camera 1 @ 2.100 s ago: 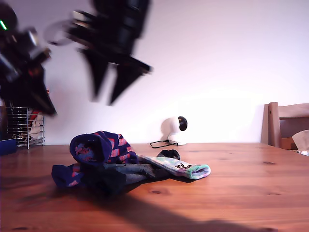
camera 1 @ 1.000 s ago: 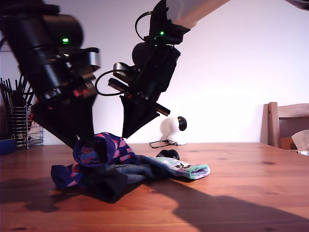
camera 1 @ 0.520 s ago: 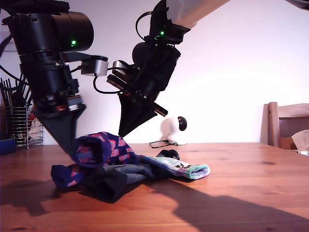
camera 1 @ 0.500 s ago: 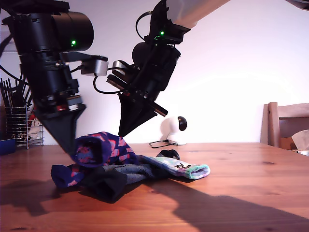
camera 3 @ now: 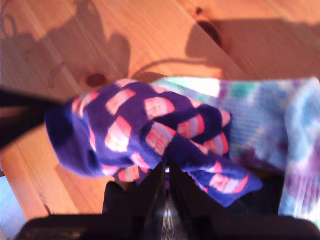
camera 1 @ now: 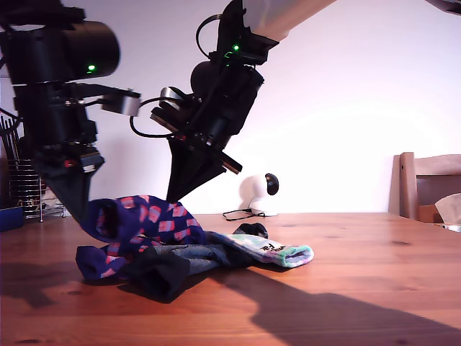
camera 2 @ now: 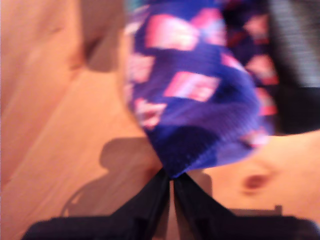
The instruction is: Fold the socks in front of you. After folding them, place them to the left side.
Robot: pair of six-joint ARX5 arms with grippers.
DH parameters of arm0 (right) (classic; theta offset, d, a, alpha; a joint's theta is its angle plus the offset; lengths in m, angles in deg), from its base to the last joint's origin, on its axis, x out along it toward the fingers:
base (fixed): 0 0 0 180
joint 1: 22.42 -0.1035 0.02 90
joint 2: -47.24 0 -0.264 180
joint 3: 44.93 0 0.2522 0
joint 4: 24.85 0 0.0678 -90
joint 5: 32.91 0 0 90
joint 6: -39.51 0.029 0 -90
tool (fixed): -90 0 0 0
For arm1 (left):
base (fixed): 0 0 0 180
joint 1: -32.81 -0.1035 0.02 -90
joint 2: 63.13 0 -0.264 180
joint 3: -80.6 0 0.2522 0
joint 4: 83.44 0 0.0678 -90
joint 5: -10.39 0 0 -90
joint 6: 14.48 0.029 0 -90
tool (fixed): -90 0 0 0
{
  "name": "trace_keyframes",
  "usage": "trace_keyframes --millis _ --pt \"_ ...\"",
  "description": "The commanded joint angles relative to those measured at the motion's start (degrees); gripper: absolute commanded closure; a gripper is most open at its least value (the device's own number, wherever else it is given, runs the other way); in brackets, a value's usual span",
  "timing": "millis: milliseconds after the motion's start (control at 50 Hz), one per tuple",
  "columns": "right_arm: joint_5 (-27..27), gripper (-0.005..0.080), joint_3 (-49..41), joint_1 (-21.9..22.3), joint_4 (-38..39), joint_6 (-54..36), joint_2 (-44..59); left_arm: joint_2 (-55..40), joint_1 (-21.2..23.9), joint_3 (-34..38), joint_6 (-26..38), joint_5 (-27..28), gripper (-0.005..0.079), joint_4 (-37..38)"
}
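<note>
- On the table (camera 1: 346,281), the sock pile (camera 1: 187,256) sits toward the exterior view's left.
- My first claw (camera 2: 171,181) is clenched on the navy sock (camera 1: 144,220).
- My second claw (camera 3: 166,172) pinches the same sock.

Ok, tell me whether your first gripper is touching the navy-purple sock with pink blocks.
Touching. In the first wrist view my first gripper is shut on the navy-purple sock with pink blocks, whose fabric runs straight into the closed tips.

Legible text on the pale sock: "Fa".
</note>
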Motion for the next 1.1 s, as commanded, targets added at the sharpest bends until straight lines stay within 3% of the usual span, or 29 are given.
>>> trace_keyframes --millis 0,560,700,900,1080 --pt "0.17 0.0764 -0.59 -0.26 0.57 -0.39 -0.46 0.9 -0.7 0.42 0.48 0.13 0.0763 0.57" --pt "-0.04 0.0764 -0.61 -0.28 0.2 -1.92 0.94 0.9 -5.75 0.42 3.34 1.36 0.0763 -0.26" --pt "-0.02 0.0764 -0.61 -0.48 0.31 -1.86 1.18 0.9 -5.75 0.42 10.16 1.57 0.0763 -1.01" --pt "0.42 0.0764 -0.61 -1.09 1.31 -1.84 1.25 0.9 -5.42 0.42 14.53 10.19 0.0763 2.91" --pt "0.42 0.0764 -0.61 -1.42 2.16 -1.86 2.62 0.9 -5.05 0.42 15.54 12.46 0.0763 2.93"
